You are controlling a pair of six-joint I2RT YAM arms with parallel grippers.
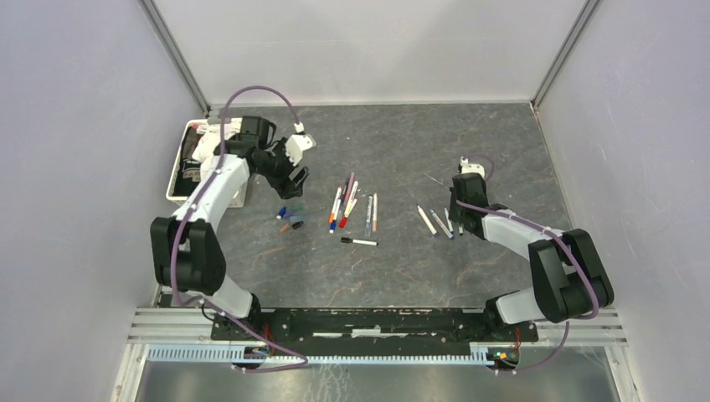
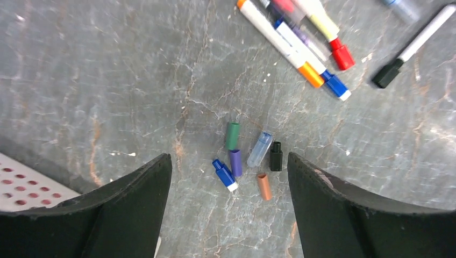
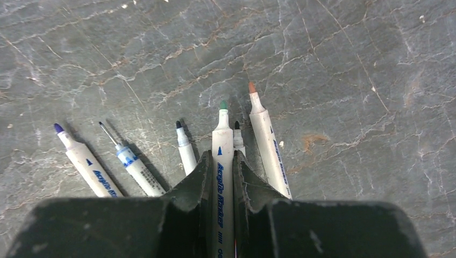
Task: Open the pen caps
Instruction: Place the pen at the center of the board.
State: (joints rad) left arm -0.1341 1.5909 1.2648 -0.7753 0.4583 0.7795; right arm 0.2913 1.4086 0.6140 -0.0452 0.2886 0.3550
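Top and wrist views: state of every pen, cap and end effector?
Left end effector, open, empty.
Right end effector, shut on the green-tipped pen.
Green-tipped pen, uncapped, gripped.
Loose caps, six, off, lying clustered under the left end effector.
Uncapped pens, five, lying flat.
Capped pens, caps on, bunched together.
Black-capped pen, cap on, lying apart.

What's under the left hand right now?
Below the open left hand, six loose short plastic caps on the grey marbled table: green, purple, blue, clear, black, orange. Its black fingers hide the table either side.
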